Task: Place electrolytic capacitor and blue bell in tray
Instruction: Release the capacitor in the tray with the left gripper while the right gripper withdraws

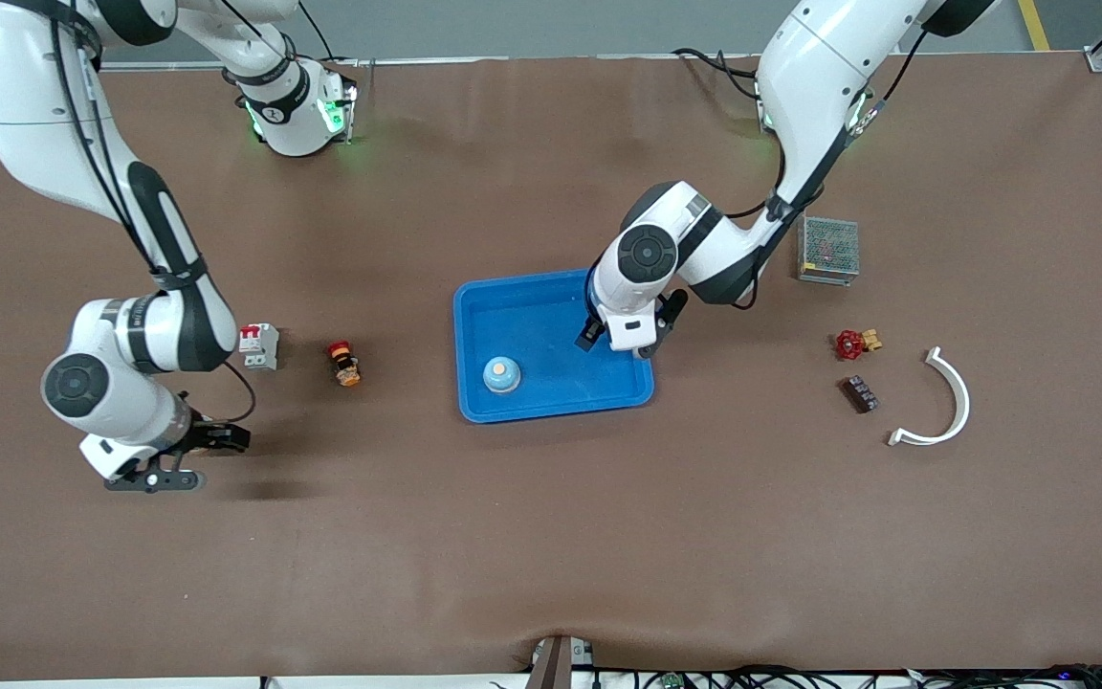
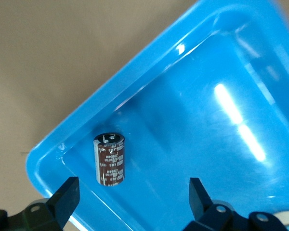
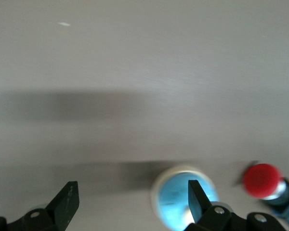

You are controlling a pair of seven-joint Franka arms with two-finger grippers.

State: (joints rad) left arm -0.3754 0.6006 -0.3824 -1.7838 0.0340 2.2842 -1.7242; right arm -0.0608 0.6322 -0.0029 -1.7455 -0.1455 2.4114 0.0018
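Observation:
The bright-blue tray (image 1: 608,392) lies mid-table. The blue bell (image 1: 501,374) stands inside it, at the end toward the right arm. My left gripper (image 1: 629,335) hangs over the tray's other end and hides the capacitor in the front view. In the left wrist view the dark-brown electrolytic capacitor (image 2: 109,159) rests on the tray (image 2: 207,96) floor near a corner. The left gripper (image 2: 132,195) is open above it, with both fingers clear of it. My right gripper (image 1: 189,459) is open and empty low over the table at the right arm's end.
A white circuit breaker (image 1: 261,346) and a red push button (image 1: 344,364) lie between the right gripper and the tray. Toward the left arm's end are a grey mesh box (image 1: 828,249), a red valve handle (image 1: 852,343), a dark block (image 1: 861,393) and a white curved piece (image 1: 943,402).

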